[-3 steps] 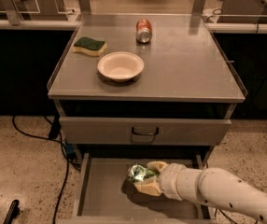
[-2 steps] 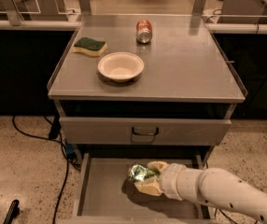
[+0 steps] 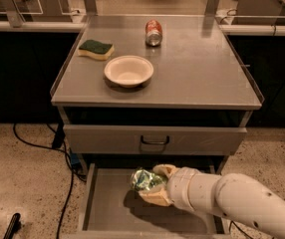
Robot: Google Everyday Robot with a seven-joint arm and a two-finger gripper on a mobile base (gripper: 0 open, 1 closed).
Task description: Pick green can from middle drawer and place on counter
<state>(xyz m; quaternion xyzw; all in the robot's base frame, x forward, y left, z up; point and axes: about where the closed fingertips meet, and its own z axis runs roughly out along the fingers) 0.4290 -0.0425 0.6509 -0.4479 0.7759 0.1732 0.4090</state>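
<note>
Can (image 3: pixel 142 179) clamped in claw (image 3: pixel 152 184), apparently just off drawer (image 3: pixel 107 208) floor. Gripped by its sides for carrying up to counter (image 3: pixel 197 73).

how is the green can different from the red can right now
Colour: the green can is pale green with darker markings; the red can is red and silver. Place: the green can is low, over the open drawer; the red can sits on the counter near its back edge. State: the gripper, over the drawer, holds the green can between its fingers; nothing touches the red can. Both are small drink cans.
</note>
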